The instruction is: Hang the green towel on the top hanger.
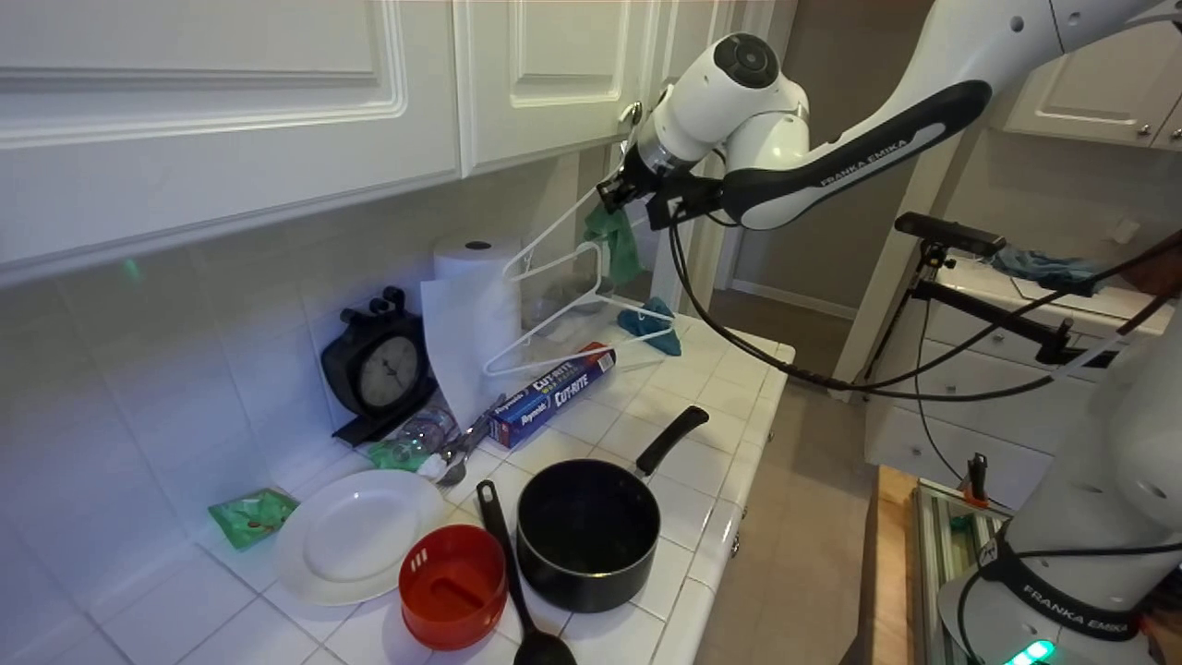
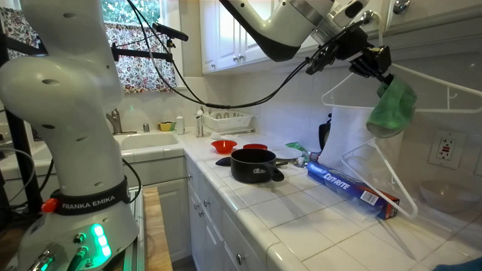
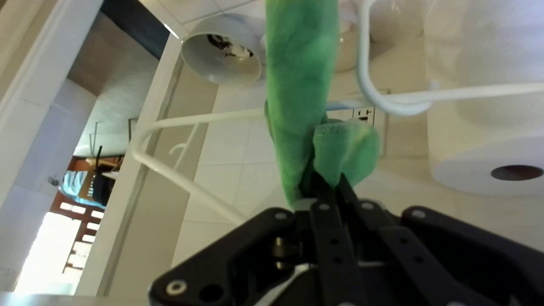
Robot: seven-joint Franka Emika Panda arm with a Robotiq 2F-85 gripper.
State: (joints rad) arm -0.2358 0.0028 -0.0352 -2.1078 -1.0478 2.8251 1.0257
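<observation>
The green towel (image 2: 393, 107) hangs down from my gripper (image 2: 386, 78); it also shows in an exterior view (image 1: 621, 247). In the wrist view my gripper (image 3: 333, 182) is shut on a bunched part of the towel (image 3: 301, 76). The white top hanger (image 2: 440, 110) hangs by its hook from a cabinet knob (image 2: 367, 17). The towel crosses in front of its lower bar (image 3: 204, 117) in the wrist view; I cannot tell whether they touch. A second white hanger (image 1: 545, 331) hangs below; its hook loops over the top hanger's bar in the wrist view (image 3: 365, 63).
Upper cabinets (image 1: 554, 83) overhang the counter. A paper towel roll (image 1: 476, 314) stands behind the hangers. The Cut-Rite box (image 2: 346, 184), black pot (image 2: 252, 165), red bowl (image 1: 452, 586), white plate (image 1: 355, 536) and a blue cloth (image 1: 651, 325) lie on the tiled counter.
</observation>
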